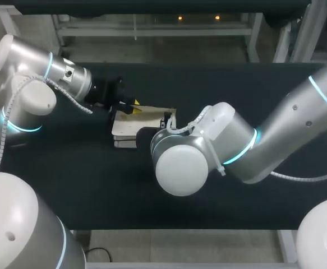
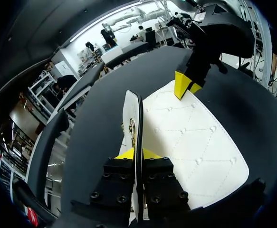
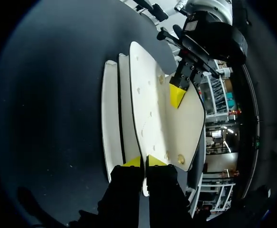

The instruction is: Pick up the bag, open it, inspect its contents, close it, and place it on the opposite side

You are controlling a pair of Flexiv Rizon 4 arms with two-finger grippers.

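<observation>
Looking at a white quilted bag (image 1: 125,126) lying flat on the black table (image 1: 68,185), a little left of middle; finding the left gripper (image 2: 134,154) clenched on a thin upright edge of the flap (image 3: 150,102); finding the right gripper (image 3: 144,161) likewise pinched tight on the quilted panel's edge, beside the two snaps (image 3: 180,159). Judging the opening as under way, with nothing of the contents visible yet. Could slip off either edge, given how little material sits between the fingers; would then let the flap fall closed. Could drag or lift the whole bag instead of parting it, with nothing pinning the lower layers down. Could strain the seams or snaps by pulling the two grips apart unevenly; could twist the bag by raising one side faster than the other. Worth minding too how close both grippers sit over the bag; might knock together on any inward move.
</observation>
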